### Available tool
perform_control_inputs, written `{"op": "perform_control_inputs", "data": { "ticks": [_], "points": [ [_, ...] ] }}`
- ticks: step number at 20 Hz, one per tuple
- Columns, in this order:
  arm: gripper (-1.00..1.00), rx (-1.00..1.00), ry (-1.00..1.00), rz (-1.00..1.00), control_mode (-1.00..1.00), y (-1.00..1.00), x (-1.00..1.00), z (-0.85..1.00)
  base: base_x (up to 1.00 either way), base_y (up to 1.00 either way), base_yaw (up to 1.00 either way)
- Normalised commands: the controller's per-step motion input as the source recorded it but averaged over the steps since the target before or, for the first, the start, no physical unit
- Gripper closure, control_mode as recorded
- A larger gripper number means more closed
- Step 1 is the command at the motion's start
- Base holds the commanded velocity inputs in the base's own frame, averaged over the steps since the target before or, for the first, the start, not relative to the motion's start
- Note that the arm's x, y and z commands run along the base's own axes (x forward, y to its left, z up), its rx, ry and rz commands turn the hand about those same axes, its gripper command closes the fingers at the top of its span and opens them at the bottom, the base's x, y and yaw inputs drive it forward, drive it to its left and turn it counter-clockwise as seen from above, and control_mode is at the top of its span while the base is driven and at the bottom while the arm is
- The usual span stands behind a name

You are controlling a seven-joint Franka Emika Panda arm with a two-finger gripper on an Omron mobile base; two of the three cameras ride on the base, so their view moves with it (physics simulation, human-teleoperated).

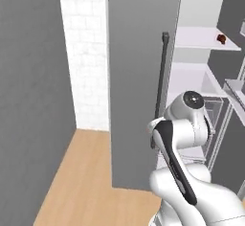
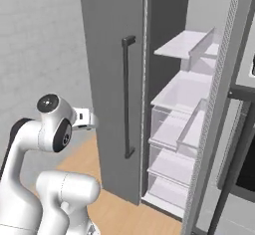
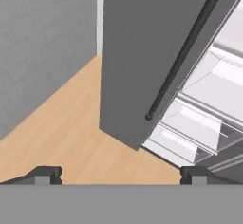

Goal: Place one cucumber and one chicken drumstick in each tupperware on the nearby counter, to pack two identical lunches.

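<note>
Tupperware and counter, the task's receiving things, lie outside what these views take in; the scene is an open refrigerator standing on a light wooden floor [image 3: 71, 123]. The gripper [image 3: 121, 173] hangs with its fingertips [image 3: 45, 174] spread wide apart, empty, touching nothing, aimed down past the lower edge of the grey fridge door [image 3: 142, 52] toward the floor. Just beyond it runs the door's dark bar handle [image 3: 185, 52], and behind that the pale shelves and clear drawers [image 2: 174, 129] of the interior. A small dark-red item [image 1: 221, 39] sits on an upper shelf in the left base view; its identity cannot be told. No cucumber or drumstick can be made out.

Probable hazards: the door with the bar handle stands shut and close beside the arm, so a reach into the compartment could strike its edge or catch the handle. The food likely sits deep or high, which may demand an awkward, extended pose. With both trays out of sight, a mistaken pairing of items between them is also possible later.
</note>
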Motion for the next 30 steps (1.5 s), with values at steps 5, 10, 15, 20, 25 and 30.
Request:
{"op": "perform_control_inputs", "data": {
  "ticks": [5, 10, 15, 20, 25, 30],
  "points": [
    [-1.00, 0.00, 0.00, 0.00, 1.00, 0.00, 0.00, 0.00, 0.36, -0.23, -0.26],
    [-1.00, 0.00, 0.00, 0.00, 1.00, 0.00, 0.00, 0.00, 0.99, -0.40, -0.51],
    [-1.00, 0.00, 0.00, 0.00, 1.00, 0.00, 0.00, 0.00, 0.72, -0.12, -0.32],
    [-1.00, 0.00, 0.00, 0.00, 1.00, 0.00, 0.00, 0.00, 0.28, -0.18, -0.49],
    [-1.00, 0.00, 0.00, 0.00, 1.00, 0.00, 0.00, 0.00, 0.50, 0.11, -0.19],
    [-1.00, 0.00, 0.00, 0.00, 1.00, 0.00, 0.00, 0.00, 0.63, -0.02, -0.05]
  ]
}}
